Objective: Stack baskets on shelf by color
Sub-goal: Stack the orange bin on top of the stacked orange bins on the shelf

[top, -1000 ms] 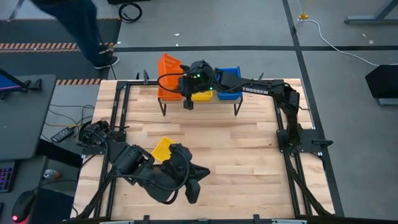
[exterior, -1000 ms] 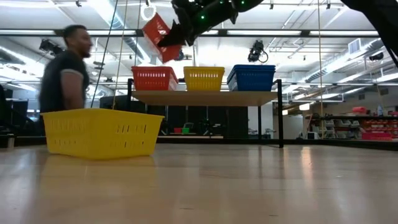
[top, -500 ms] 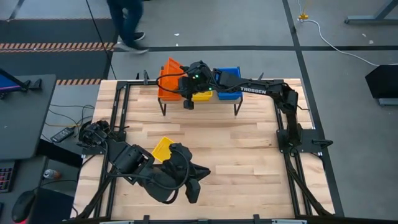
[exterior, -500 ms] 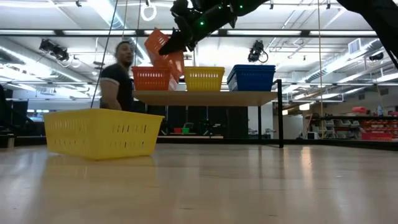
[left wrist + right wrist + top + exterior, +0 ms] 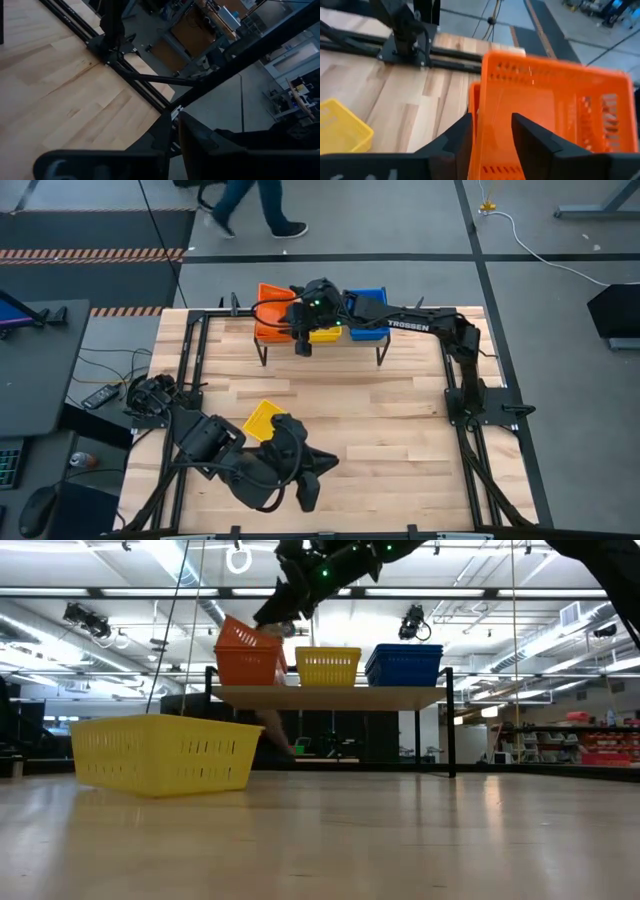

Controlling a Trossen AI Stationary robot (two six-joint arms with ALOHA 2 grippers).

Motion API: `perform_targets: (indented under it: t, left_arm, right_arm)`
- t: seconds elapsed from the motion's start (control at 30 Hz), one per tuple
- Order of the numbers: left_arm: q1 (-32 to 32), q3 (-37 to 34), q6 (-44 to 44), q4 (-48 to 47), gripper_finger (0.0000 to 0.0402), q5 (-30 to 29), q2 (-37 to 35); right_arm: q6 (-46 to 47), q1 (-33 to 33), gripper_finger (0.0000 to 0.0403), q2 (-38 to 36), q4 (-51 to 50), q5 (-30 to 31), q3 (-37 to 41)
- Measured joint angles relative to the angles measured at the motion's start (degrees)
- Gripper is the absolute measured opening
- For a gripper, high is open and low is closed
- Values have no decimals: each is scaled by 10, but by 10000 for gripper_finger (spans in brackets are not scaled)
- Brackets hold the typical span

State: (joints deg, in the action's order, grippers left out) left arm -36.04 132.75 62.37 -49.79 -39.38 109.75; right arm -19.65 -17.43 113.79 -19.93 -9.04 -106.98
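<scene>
On the shelf stand an orange stack, a yellow basket and a blue stack. The top orange basket lies tilted in its stack. My right gripper is open above it, with the basket's near wall between its fingers. Another yellow basket rests on the table beside my left arm. My left gripper is shut on nothing near the table's front edge. My right gripper has one finger inside the top orange basket and one outside its near wall, coming from above at a slant. Whether the fingers still touch the wall I cannot tell. The basket rests tilted on the orange stack.
Black frame rails run along the table's left and right sides. The wide middle of the wooden tabletop lies between the shelf and the left arm. A person walks on the floor beyond the far edge.
My right gripper has opened and let go of the orange basket. The basket, held high and steeply tipped a second ago, has dropped onto the orange stack and lies there tilted. A person behind the table has walked from left to right.
</scene>
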Motion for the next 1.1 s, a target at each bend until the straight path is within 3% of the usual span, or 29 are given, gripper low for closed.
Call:
perform_targets:
  t: [0.73, 1.1]
  left_arm:
    - [-3, 0, 0, 3, 39, 0, 0]
    - [-3, 0, 0, 3, 38, 0, 0]
  right_arm:
    - [-11, 4, 148, -4, -18, 24, 10]
    - [-9, 8, 118, -3, 8, 32, 44]
